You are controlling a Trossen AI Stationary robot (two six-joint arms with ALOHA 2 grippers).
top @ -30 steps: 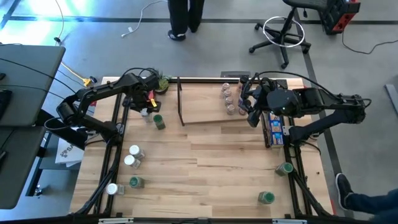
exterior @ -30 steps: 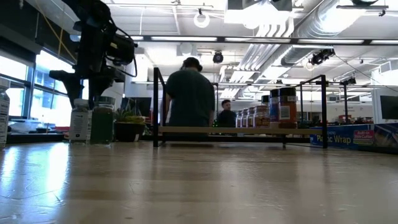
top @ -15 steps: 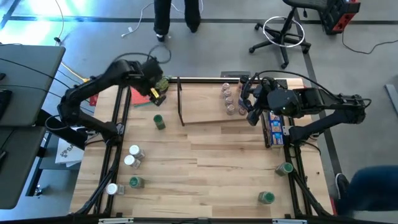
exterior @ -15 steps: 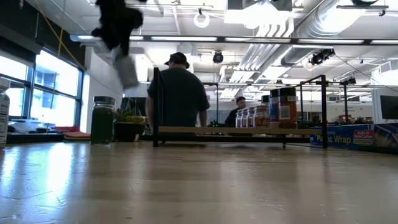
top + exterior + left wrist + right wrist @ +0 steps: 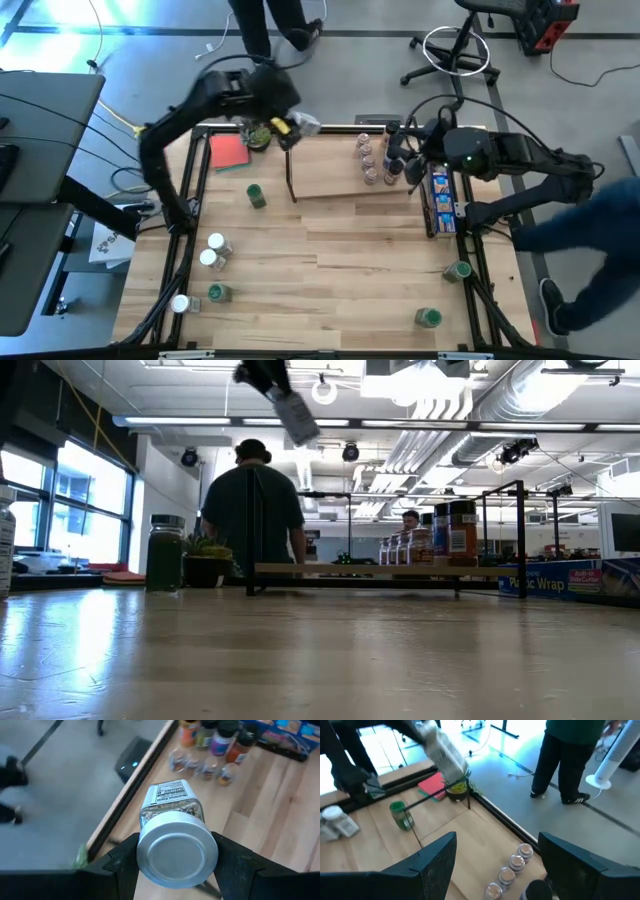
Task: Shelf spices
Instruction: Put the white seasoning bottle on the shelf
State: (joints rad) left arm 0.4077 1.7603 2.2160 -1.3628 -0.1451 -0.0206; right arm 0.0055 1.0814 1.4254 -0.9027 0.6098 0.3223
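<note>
Overhead, the left gripper [image 5: 290, 124] sits in the upper centre-left of the frame, raised above the left end of the shelf [image 5: 330, 185]. Its fingers are closed on a silver-capped jar [image 5: 305, 124], which lies tilted, cap toward the wrist camera [image 5: 172, 851]. In the level view the jar [image 5: 292, 412] hangs high in the upper centre-left, well clear of the table.

The right gripper [image 5: 405, 160] rests at the shelf's right end, upper right of centre, just beside the row of shelved jars [image 5: 372, 158]. Its fingers [image 5: 437, 855] are spread wide apart and hold nothing.

Shelved jars also show in the level view, right of centre [image 5: 440, 538], and as a line of small caps in the right wrist view [image 5: 512, 865].

Loose jars remain on the tabletop [image 5: 330, 280]: a green-topped jar [image 5: 256, 194] left of the shelf, two white-topped jars [image 5: 213, 250] at mid-left, and further jars along the lower left [image 5: 200, 296] and lower right [image 5: 443, 295].

A potted plant [image 5: 260, 135] and a red card [image 5: 230, 152] lie in the upper left. A long blue box [image 5: 440, 200] lies right of the shelf. A person [image 5: 250, 510] stands beyond the table.
</note>
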